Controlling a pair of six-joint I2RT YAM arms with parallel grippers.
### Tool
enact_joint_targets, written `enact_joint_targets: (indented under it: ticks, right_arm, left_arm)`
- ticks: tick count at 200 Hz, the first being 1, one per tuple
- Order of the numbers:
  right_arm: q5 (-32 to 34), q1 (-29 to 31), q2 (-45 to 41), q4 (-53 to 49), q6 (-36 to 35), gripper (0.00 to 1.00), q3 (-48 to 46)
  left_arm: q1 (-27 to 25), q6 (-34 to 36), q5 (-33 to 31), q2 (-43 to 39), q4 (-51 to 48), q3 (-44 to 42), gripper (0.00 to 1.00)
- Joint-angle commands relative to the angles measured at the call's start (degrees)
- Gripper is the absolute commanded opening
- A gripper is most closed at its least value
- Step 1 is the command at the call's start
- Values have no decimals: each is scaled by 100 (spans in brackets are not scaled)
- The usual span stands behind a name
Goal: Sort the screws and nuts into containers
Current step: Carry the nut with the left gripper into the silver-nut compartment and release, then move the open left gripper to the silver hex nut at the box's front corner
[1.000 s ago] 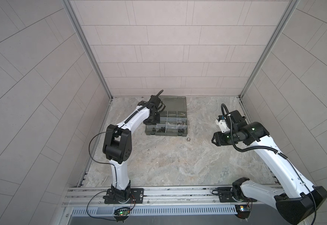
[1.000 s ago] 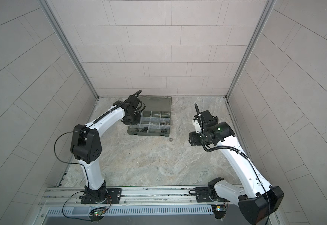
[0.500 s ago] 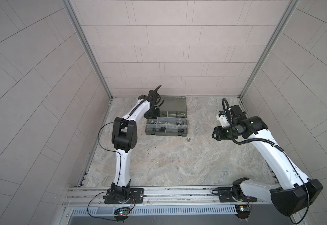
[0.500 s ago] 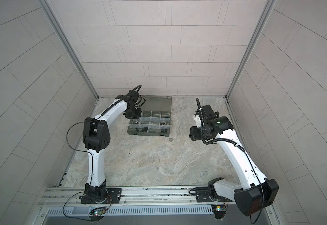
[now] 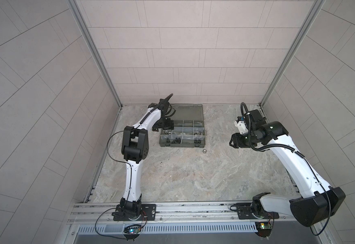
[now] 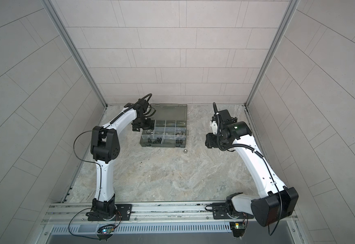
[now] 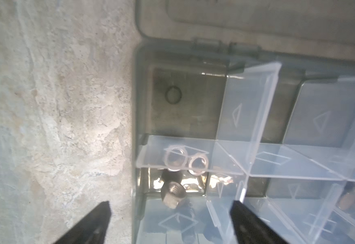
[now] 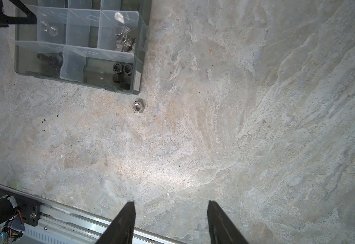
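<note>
Hovering at the far left corner of the translucent grey-green plastic organizer case (image 5: 182, 146), the left fingers (image 7: 92, 226) stand wide apart and hold nothing. Seen from the left wrist, one finger hangs over the bare marbled grey tabletop (image 5: 193, 179) just outside the case wall. Its partner hangs over the pale clear plastic dividers (image 7: 257, 118) inside. Between them, down in a cell at the case's left edge, a silver hex nut (image 7: 173, 194) lies tilted. Two more of the same kind show blurred through a divider beside it.

The case sits toward the back of the tabletop with its hinged lid (image 5: 186, 111) lying open behind it. In the front row, the short black screws (image 8: 50, 59) lie in the left cell and the small black hex nuts (image 8: 122, 68) in the right cell. The silver wing nuts (image 8: 126, 42) are heaped in the right cell of the row behind. One loose silver hex nut (image 8: 138, 106) rests on the tabletop just off the case's front right corner, not touching it.

The right fingers (image 8: 123, 224) hang above bare tabletop well to the right of the case, parted at a middling width with nothing between them.
</note>
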Motion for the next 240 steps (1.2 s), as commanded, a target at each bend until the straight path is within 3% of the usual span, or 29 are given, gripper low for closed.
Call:
enact_joint_targets:
  ticks: [1, 55, 122, 174, 192, 202, 220, 224, 231, 240]
  right_arm:
    - [-62, -22, 0, -45, -26, 57, 11]
    - [-230, -18, -84, 73, -66, 57, -115]
    - [-262, -14, -475, 74, -12, 61, -193]
    - [-152, 3, -793, 253, 72, 67, -467]
    - [-127, 17, -849, 267, 119, 67, -445]
    - [-123, 27, -867, 254, 114, 67, -426]
    - [-68, 48, -909, 222, 116, 68, -414]
    - [-46, 44, -926, 219, 121, 67, -414]
    - [-8, 52, -957, 208, 128, 67, -414]
    - [23, 52, -988, 182, 145, 67, -420]
  left_arm:
    - [-78, 86, 344, -453, 6, -103, 100]
    - [-77, -132, 624, -1828, 611, -1001, 100]
    - [-102, -191, 746, -2525, 733, -1582, 100]
    - [-358, 343, 688, -3605, 1044, -1922, 100]
    - [-517, 562, 698, -4225, 1542, -2315, 100]
    - [-525, 618, 1070, -4655, 2274, -2834, 100]
    - [-470, -277, 454, -5244, 3399, -3973, 100]
    - [-404, -347, 696, -5241, 3542, -4094, 98]
    - [-237, -371, 1629, -5095, 3701, -4192, 84]
    - [-169, -502, 2011, -4739, 3454, -4007, 78]
